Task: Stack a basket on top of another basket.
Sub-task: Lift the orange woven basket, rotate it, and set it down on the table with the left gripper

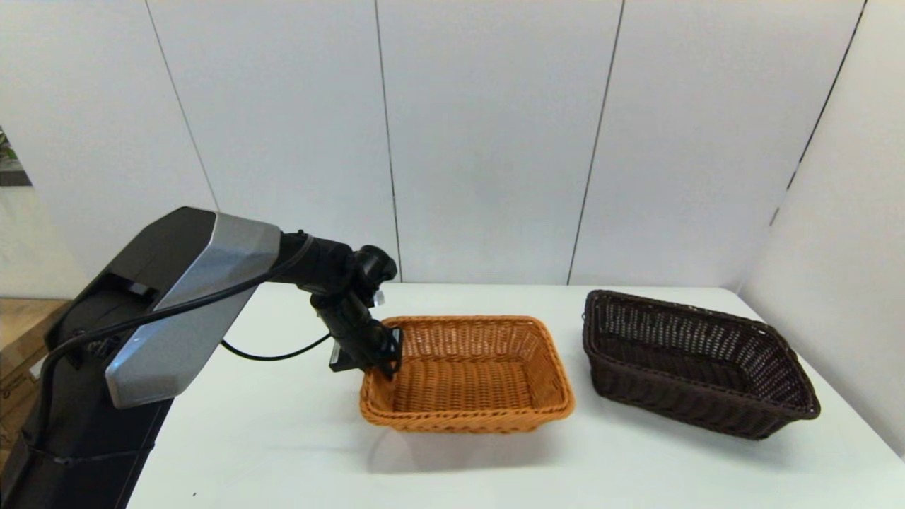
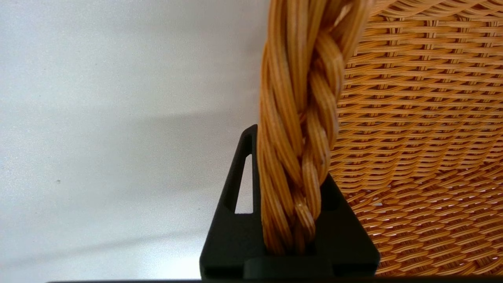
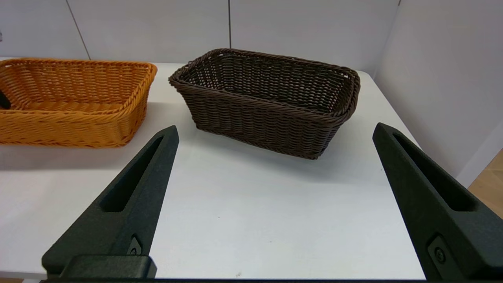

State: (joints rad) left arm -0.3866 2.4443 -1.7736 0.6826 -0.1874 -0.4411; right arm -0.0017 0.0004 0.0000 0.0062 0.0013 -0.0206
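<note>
Left gripper (image 1: 385,353) clamped on the braided rim of the orange-tan basket (image 1: 466,375), at its 9 o'clock side, table centre. Dark brown basket (image 1: 696,364) sits at the orange one's 3 o'clock, apart, on the white table (image 1: 283,452). Right gripper (image 3: 275,196) is spread wide, holding nothing, raised at the table's near edge, facing the dark basket.

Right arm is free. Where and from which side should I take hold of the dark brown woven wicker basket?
Judging by the pose, take the dark brown woven wicker basket by its braided rim, one finger inside, one outside. It sits upright and open-topped, so come from above at the near edge facing the open right gripper. The left gripper clamps the orange-tan wicker basket likewise.
</note>
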